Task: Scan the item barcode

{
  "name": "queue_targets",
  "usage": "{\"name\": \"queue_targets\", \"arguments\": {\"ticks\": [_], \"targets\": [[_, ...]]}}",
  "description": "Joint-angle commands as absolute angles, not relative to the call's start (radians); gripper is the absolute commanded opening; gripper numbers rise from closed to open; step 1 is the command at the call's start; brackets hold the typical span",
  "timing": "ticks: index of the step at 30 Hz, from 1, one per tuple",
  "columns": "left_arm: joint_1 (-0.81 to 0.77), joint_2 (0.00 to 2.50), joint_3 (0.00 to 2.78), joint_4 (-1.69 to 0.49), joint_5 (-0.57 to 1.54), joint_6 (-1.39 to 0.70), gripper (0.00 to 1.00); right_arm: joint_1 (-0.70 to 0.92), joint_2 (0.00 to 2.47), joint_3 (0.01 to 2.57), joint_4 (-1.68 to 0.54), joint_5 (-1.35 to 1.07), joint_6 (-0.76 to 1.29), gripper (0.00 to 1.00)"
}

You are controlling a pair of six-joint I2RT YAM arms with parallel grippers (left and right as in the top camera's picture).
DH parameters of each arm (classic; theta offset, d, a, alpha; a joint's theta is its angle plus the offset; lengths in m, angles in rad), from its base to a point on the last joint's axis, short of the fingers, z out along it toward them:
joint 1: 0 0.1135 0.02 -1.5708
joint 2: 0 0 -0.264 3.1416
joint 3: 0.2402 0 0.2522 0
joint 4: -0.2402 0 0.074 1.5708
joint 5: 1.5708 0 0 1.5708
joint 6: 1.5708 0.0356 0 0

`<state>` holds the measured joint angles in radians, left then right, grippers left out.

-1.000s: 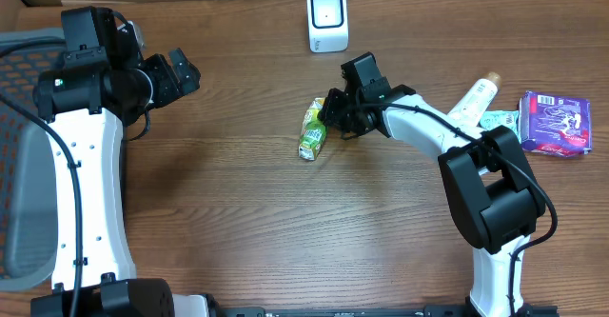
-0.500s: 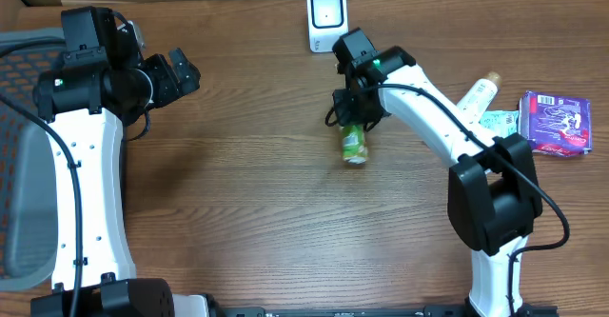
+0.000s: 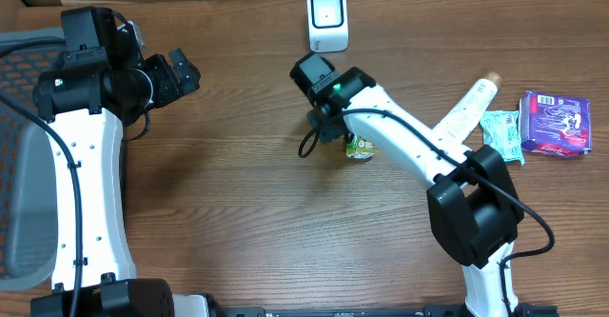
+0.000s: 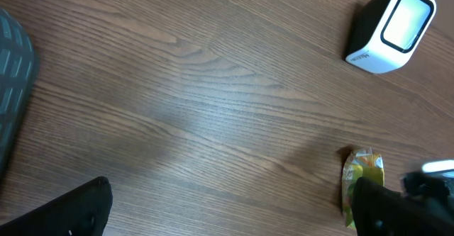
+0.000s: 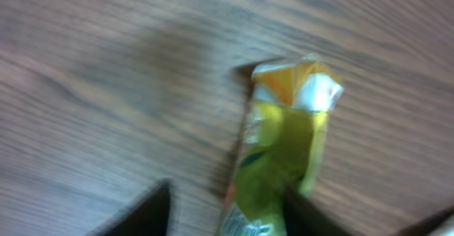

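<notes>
hanging over the green packet (image 3: 360, 147), the right gripper (image 3: 343, 136) has jaws parted, not pinching; left gripper (image 3: 181, 72) is spread wide.

Bare table (image 3: 238, 212) lies wide open across the middle and near side. The right arm (image 3: 409, 134) slants over the green pouch (image 3: 360, 148), blocking it from above. The scanner (image 3: 327, 19) stands far, and a bottle (image 3: 468, 110) and purple packet (image 3: 555, 122) crowd the right.
</notes>
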<state>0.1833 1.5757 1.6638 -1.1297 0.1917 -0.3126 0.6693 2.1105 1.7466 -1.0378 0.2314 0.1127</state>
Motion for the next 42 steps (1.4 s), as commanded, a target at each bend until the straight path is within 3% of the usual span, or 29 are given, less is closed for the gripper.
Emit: {"name": "queue_targets", "arguments": {"ticks": [1, 15, 20, 29, 34, 42], "targets": [[0.178, 1.584, 1.672, -1.126, 0.202, -0.322, 0.99, 0.667, 2.091, 1.736, -1.025, 0.137, 0.104, 0.67], [0.178, 1.584, 1.672, -1.126, 0.202, -0.322, 1.0, 0.554, 2.019, 1.814, -1.02, -0.073, 0.168, 0.73], [0.178, 1.584, 1.672, -1.126, 0.202, -0.322, 1.0, 0.424, 1.955, 1.815, -1.052, -0.211, 0.167, 0.75], [0.178, 1.584, 1.672, -1.126, 0.202, -0.322, 1.0, 0.181, 1.949, 1.773, -1.127, -0.453, 0.073, 0.9], [0.178, 1.584, 1.672, -1.126, 0.202, -0.322, 0.99, 0.151, 1.957, 1.721, -1.095, -0.451, 0.059, 0.98], [0.178, 1.584, 1.672, -1.126, 0.202, -0.322, 0.99, 0.151, 2.012, 1.637, -1.022, -0.492, 0.043, 1.0]]}}
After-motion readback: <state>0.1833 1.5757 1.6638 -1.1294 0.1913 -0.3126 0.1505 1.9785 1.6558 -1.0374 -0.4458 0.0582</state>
